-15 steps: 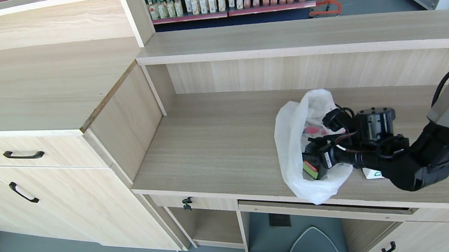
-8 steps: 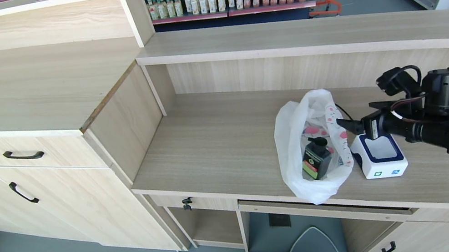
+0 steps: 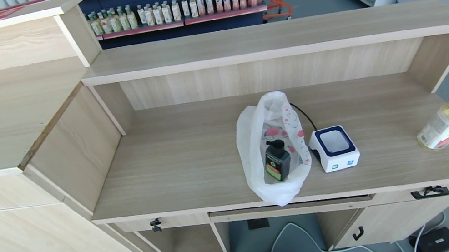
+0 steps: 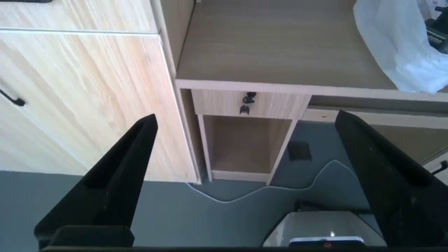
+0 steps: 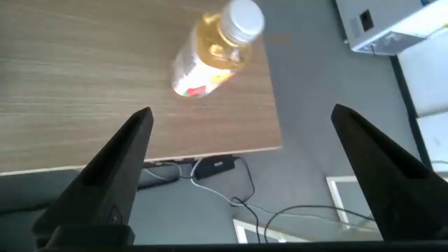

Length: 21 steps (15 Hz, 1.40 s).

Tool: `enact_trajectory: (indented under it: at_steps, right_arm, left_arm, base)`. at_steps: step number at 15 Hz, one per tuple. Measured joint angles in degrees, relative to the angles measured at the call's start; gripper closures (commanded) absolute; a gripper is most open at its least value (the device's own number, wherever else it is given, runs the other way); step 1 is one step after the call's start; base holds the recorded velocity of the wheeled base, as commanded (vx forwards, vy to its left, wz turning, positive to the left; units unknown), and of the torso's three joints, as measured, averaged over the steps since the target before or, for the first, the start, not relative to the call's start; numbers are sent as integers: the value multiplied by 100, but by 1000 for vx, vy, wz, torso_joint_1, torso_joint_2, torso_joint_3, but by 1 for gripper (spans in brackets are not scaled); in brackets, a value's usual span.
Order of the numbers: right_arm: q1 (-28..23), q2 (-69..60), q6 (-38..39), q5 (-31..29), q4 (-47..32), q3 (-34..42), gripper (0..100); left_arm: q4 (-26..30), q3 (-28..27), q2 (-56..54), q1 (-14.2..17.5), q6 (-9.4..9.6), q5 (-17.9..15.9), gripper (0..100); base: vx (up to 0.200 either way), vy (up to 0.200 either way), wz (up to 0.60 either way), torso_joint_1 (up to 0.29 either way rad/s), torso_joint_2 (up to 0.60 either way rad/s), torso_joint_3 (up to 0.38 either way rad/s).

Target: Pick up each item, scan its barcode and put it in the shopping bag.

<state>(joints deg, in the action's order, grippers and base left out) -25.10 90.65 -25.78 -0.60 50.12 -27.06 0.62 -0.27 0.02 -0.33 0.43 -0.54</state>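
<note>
Wooden bench carries a white shopping bag at its front edge, a black pump bottle inside, a scanner just beside. A yellow drink bottle sits near the right edge. The left gripper and right gripper are spread, empty.

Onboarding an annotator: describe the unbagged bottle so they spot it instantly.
On the wooden counter, follow the lower surface to the right end, past the shopping bag and white scanner. The bottle sits alone there: pale yellow liquid, white cap, unlike the dark pump bottle in the bag.
</note>
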Motion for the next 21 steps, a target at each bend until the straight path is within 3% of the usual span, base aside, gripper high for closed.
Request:
enact_trajectory:
  at_steps: [3, 7, 9, 16, 21]
  right_arm:
    - [-701, 350, 134, 216, 150, -99, 0]
    - [-941, 1412, 567, 1052, 972, -345, 0]
    - [-872, 1936, 646, 1460, 1379, -612, 0]
    - [-286, 2972, 1371, 1576, 2214, -1246, 0]
    - [-182, 3248, 657, 1348, 2330, -1263, 0]
  left_arm:
    - [-2, 0, 0, 0, 1, 0, 0]
    - [0, 0, 0, 0, 0, 0, 0]
    - [0, 2, 0, -2, -2, 0, 0]
    - [-2, 2, 0, 0, -2, 0, 0]
    - [-2, 2, 0, -2, 0, 2, 0]
  base:
    - [0, 0, 0, 0, 0, 0]
    - [0, 0, 0, 0, 0, 0]
    - [0, 0, 0, 0, 0, 0]
    - [0, 0, 0, 0, 0, 0]
    - [0, 0, 0, 0, 0, 0]
